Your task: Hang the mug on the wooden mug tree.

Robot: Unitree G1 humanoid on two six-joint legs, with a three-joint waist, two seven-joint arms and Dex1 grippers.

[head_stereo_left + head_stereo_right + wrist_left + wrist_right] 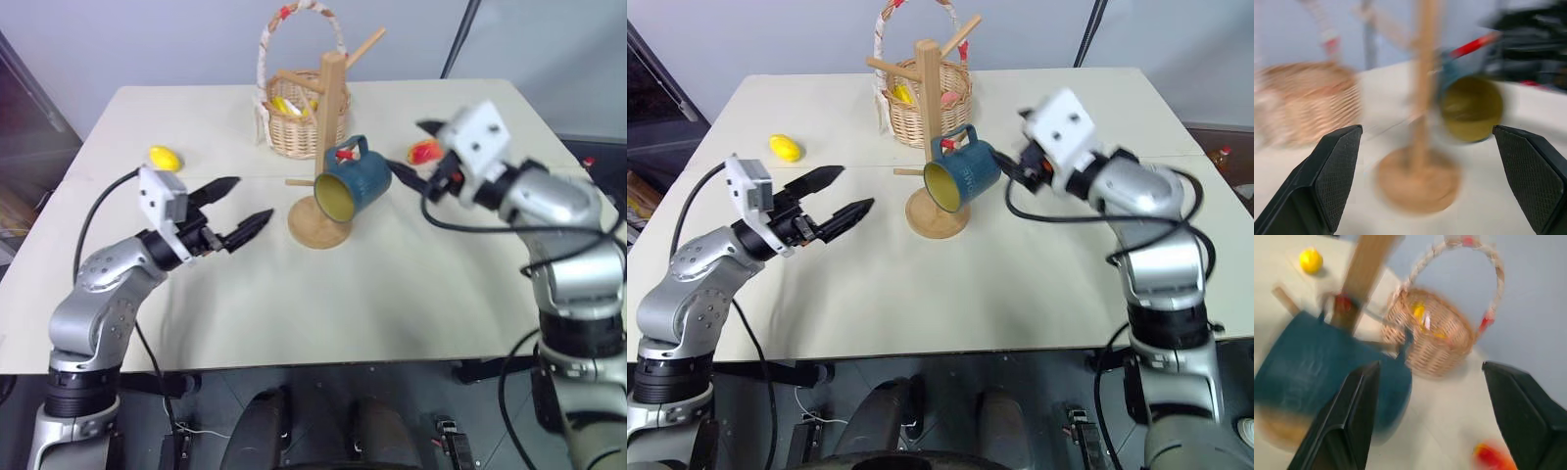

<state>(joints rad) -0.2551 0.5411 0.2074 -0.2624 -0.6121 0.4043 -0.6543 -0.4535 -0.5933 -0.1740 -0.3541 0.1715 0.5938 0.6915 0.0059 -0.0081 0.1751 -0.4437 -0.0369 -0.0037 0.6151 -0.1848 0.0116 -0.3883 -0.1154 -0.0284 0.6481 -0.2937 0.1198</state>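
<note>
The mug [355, 180] hangs by its handle on a red-tipped peg of the wooden mug tree [327, 147], tilted with its yellowish mouth facing me, on the table [411, 284] in front of the wicker basket [294, 122]. My 2 grippers hold nothing: my left gripper [240, 213] has its fingers spread, pointing at the tree's base. My right gripper [1425, 416] is also spread, just beside the mug.

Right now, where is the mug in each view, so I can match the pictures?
Left eye view: mug at centre, hanging on the wooden mug tree.
Right eye view: centre, slightly above the middle.
Left wrist view: right of the pole, yellowish mouth facing the camera.
Right wrist view: lower left, blue side.
Shared landmark: the wicker basket.
</note>
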